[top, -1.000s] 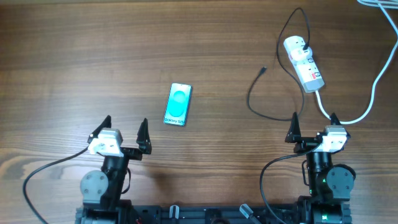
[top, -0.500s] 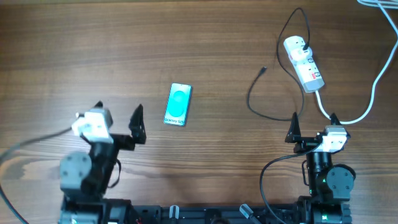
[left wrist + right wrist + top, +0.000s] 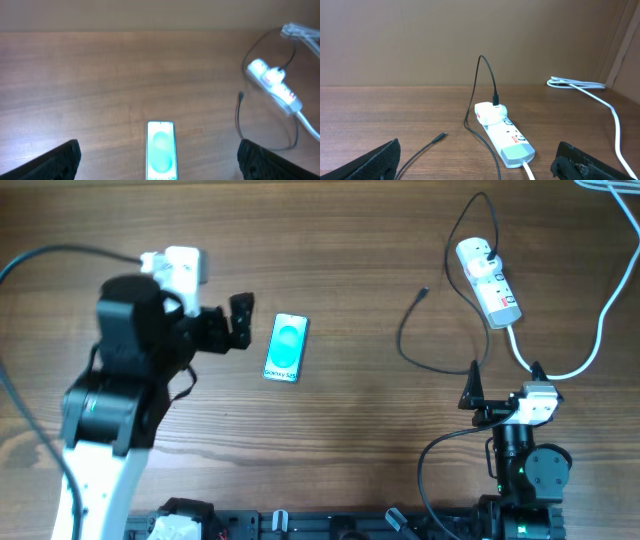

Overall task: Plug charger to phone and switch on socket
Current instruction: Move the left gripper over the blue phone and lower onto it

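The phone (image 3: 286, 348) lies flat mid-table, teal screen up, white text strip at its near end. My left gripper (image 3: 205, 320) is open and empty, raised above the table just left of the phone. In the left wrist view the phone (image 3: 161, 150) lies between and below the fingers of my left gripper (image 3: 160, 160). The charger's black cable (image 3: 405, 340) loops on the table with its free tip (image 3: 425, 292) bare, and its white adapter (image 3: 475, 252) sits in the socket strip (image 3: 495, 292). My right gripper (image 3: 503, 380) is open and empty, near the front edge. In the right wrist view my right gripper (image 3: 480, 162) faces the tip (image 3: 440, 136) and the strip (image 3: 507, 140).
The strip's thick white cord (image 3: 600, 330) curves from its near end past my right gripper and off the far right corner. It also shows in the right wrist view (image 3: 600, 97). The strip shows at the right of the left wrist view (image 3: 275, 85).
My left arm has lifted off the front of the table and swung forward to the phone. The right arm, phone, cable and strip have not moved.
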Controlling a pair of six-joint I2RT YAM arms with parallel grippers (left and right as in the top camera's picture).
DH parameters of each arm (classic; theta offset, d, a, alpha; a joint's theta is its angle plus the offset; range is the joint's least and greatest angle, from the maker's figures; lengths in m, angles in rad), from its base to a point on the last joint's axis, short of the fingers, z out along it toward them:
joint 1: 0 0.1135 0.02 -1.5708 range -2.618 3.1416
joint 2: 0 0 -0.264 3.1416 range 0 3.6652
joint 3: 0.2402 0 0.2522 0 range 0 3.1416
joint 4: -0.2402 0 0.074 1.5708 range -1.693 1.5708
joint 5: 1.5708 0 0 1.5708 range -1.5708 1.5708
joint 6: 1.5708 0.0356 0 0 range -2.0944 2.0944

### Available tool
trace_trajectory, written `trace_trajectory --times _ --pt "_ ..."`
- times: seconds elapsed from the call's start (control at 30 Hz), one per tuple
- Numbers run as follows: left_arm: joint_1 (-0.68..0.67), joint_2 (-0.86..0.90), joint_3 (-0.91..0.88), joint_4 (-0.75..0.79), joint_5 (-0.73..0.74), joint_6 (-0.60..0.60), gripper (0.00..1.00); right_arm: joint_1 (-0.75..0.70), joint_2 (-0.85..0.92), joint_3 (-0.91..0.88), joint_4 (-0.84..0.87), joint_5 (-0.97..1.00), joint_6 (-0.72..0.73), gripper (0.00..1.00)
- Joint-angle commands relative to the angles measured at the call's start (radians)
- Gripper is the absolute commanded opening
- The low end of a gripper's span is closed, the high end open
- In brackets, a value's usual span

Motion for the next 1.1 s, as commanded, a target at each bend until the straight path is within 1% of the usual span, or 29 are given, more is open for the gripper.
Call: trace_trajectory --times 0.0,0.1,0.23,0.47,0.63,0.77,0.87,1.07 --pt "-0.067 0.098 0.048 -0.043 -0.1 0.016 1.0 -0.006 -0.01 -0.001 0.002 -0.013 -0.013 1.0" --pt "-0.108 0.165 0.048 -0.071 -0.126 0.016 1.0 -0.006 -0.01 -0.001 0.002 -0.013 -0.013 1.0" --pt "-0.137 0.249 0.048 -0.089 -0.126 0.016 1.0 -0.006 -0.01 -0.001 0.002 -0.013 -0.012 1.0" --pt "-0.138 0.381 0.047 -0.101 -0.032 0.016 1.0 -0.006 -0.01 -0.001 0.002 -0.013 -0.013 1.0" --pt "-0.138 0.481 0.046 -0.1 -0.031 0.019 1.0 -0.006 -0.01 -0.001 0.002 -0.013 -0.013 1.0" --pt "-0.138 0.571 0.046 -0.103 -0.032 0.073 1.0 -0.006 -0.01 -0.001 0.002 -0.013 -0.013 1.0" --pt "-0.138 0.639 0.046 -0.087 -0.039 0.077 1.0 -0.006 -0.01 -0.001 0.002 -0.013 -0.013 1.0" --pt "-0.138 0.723 0.046 -0.058 -0.038 0.095 1.0 -0.006 -0.01 -0.001 0.002 -0.013 -0.012 1.0"
